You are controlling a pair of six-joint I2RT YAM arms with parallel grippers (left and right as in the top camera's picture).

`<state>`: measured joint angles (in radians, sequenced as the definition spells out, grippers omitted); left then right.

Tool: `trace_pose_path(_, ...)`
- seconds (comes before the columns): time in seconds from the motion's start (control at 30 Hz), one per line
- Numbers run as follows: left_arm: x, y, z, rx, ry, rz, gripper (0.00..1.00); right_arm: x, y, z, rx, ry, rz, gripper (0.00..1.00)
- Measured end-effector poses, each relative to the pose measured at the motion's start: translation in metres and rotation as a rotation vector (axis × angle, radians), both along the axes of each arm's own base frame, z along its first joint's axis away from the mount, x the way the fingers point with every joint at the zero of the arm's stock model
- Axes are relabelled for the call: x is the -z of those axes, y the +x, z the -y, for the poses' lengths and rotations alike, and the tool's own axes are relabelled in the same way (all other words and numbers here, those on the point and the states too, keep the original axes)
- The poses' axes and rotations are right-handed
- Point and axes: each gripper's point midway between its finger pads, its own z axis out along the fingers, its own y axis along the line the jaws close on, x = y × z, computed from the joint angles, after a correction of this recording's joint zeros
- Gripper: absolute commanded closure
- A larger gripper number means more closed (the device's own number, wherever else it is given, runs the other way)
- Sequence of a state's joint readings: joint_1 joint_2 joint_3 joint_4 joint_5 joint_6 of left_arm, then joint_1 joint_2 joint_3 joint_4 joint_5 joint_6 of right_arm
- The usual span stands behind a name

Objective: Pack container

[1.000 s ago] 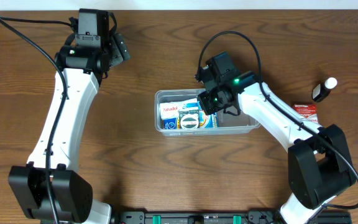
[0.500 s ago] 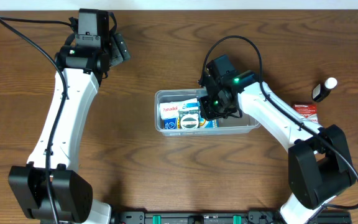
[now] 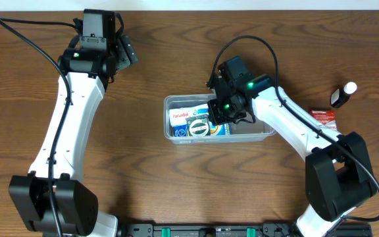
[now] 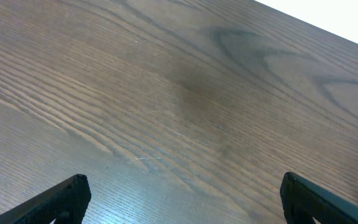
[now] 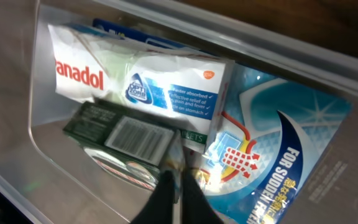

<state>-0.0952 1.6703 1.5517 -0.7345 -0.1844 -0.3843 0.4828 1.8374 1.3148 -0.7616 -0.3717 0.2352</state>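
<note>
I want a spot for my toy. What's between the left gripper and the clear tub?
Only bare wooden table lies between the left gripper and the container, as the overhead view shows.

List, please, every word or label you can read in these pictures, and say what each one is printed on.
"anadol", first letter cut off: on the white box in the container.
"FOR SUDDEN", then cut off: on the blue pack.
White box's small print and the dark green box's barcode label: too small.
Red box, overhead view: blurred.
</note>
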Motion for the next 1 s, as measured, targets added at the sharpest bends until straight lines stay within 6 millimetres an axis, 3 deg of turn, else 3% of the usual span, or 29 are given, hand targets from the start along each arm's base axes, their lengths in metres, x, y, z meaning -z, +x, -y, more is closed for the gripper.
trace_pose_path(0.2,0.000,0.000,0.000,0.000,0.000,0.000,0.02,-0.009,0.007,-0.002,0.003,0.012,0.026,0.99)
trace_pose_path(0.43,0.000,0.000,0.000,0.000,0.000,0.000,0.02,-0.041,0.016,-0.019,-0.037,0.052,0.125,0.99)
trace_pose_path(0.77,0.000,0.000,0.000,0.000,0.000,0.000,0.02,-0.049,-0.015,-0.082,-0.222,0.034,0.265,0.99)
trace_pose_path(1.0,0.000,0.000,0.000,0.000,0.000,0.000,0.02,-0.045,-0.018,-0.088,-0.291,-0.038,0.342,0.99)
